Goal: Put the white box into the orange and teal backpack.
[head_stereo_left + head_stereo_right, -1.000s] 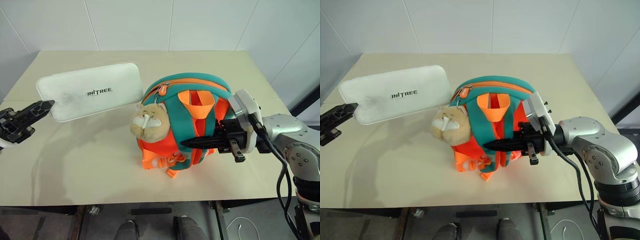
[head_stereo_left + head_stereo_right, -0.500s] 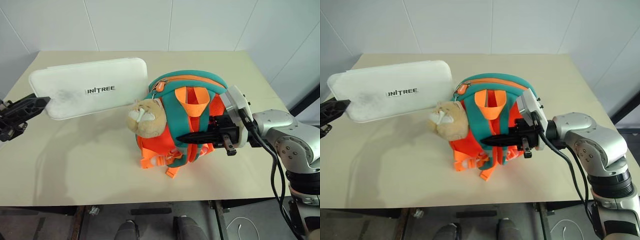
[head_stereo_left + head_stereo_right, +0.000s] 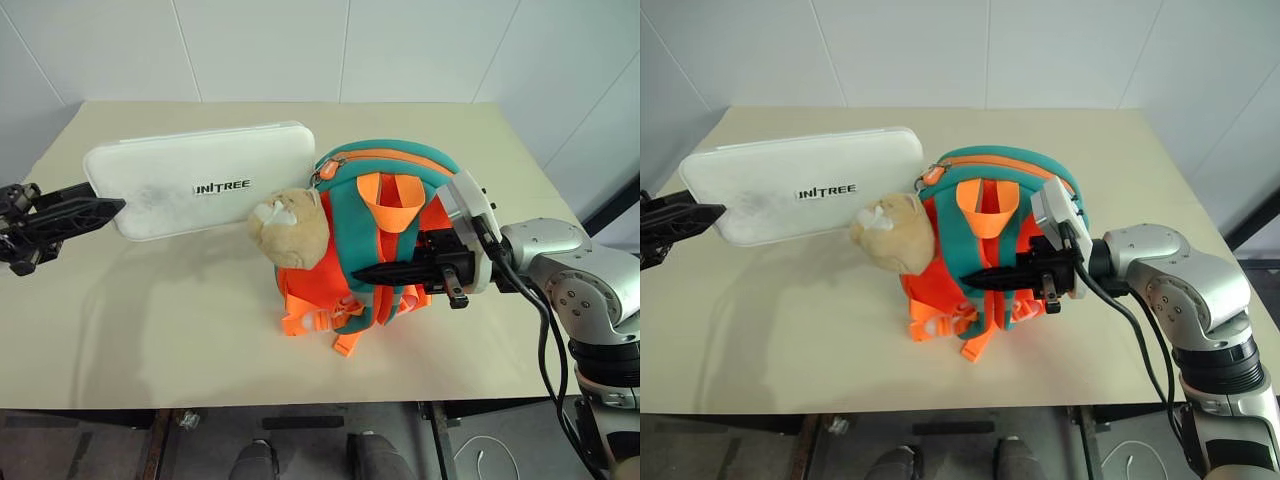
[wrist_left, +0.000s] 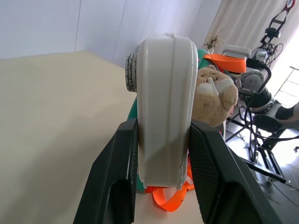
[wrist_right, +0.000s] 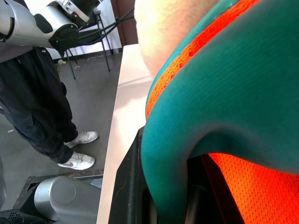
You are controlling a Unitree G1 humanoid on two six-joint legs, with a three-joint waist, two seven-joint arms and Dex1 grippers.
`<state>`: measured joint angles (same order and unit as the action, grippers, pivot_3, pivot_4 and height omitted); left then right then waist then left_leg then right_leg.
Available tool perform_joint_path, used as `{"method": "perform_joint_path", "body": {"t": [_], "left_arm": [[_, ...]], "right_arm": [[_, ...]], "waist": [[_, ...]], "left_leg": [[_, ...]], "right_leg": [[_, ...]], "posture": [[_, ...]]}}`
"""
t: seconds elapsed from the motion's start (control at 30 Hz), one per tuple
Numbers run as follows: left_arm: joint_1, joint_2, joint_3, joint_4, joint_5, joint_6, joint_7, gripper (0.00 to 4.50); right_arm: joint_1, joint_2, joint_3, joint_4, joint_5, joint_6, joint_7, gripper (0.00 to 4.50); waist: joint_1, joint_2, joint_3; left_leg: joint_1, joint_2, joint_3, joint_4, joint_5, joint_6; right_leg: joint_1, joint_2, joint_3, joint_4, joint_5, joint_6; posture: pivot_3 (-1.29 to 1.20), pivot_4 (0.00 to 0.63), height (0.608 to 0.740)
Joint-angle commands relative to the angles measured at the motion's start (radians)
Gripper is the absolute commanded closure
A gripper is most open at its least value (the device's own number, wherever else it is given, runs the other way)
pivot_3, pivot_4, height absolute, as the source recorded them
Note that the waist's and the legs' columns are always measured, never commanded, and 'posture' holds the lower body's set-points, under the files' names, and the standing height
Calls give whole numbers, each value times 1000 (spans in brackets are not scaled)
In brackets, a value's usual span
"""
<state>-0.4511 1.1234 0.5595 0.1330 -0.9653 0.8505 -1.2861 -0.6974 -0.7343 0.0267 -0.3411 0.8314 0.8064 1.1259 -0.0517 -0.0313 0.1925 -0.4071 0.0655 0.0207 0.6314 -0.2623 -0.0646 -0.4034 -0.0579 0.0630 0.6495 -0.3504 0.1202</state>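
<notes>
1. Our left gripper [image 3: 105, 208] has its fingers clamped on the short end of the white box [image 3: 205, 190], holding it up off the beige table [image 3: 180, 330] – its far end sits just beside the backpack's plush head [image 3: 292, 226].
2. In the left wrist view the box [image 4: 164, 107] stands edge-on, pinched between the two black fingers [image 4: 117, 177].
3. The orange and teal backpack [image 3: 385, 250] stands upright mid-table, zipper side facing the box.
4. Our right gripper [image 3: 375, 272] is closed narrow on a teal strap [image 5: 210, 107] of the backpack – pretty snug.
5. A person in dark clothes and white sneakers [image 5: 77, 149] stands beside the table.
</notes>
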Motion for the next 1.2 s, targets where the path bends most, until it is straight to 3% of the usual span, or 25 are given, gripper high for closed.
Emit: {"method": "perform_joint_path", "body": {"t": [0.03, 0.3, 0.67, 0.9, 1.2], "left_arm": [[-7, 55, 19, 1, 0, 6, -53, 3270], [25, 165, 14, -10, 8, 50, -166, 3270], [3, 201, -90, -25, 129, -64, -200, 3271], [-203, 154, -272, -24, 244, -149, -108, 3271], [-396, 77, -429, -74, 286, -77, -52, 3272]], "right_arm": [[-6, 4, -24, -17, 4, -18, -6, 4500], [-7, 1, -23, -1, -10, -24, 7, 4500], [-23, 16, -11, 24, -35, -39, 27, 4500], [-13, 26, -10, 16, -40, -37, 14, 4500], [-9, 35, -11, 12, -44, -35, 4, 4500]], "waist": [[0, 0, 0], [-3, -1, 0], [-4, -1, 1], [2, -1, 1], [0, -1, 1]], "left_leg": [[0, 0, 0, 0, 0, 0], [0, 0, 1, 0, 0, 0], [0, 1, 2, 0, 0, 0], [-1, 0, 3, 2, 0, 0], [-1, 1, 3, 5, 0, 0]], "right_leg": [[0, 0, 0, 0, 0, 0], [-2, 0, 1, 1, -1, -1], [-4, 1, 2, 5, -1, -1], [-4, 2, 3, 7, -1, -1], [-5, 2, 4, 10, -1, -1]], "posture": [[0, 150, 740], [0, 150, 740], [0, 150, 740], [0, 150, 740], [0, 150, 740]]}}
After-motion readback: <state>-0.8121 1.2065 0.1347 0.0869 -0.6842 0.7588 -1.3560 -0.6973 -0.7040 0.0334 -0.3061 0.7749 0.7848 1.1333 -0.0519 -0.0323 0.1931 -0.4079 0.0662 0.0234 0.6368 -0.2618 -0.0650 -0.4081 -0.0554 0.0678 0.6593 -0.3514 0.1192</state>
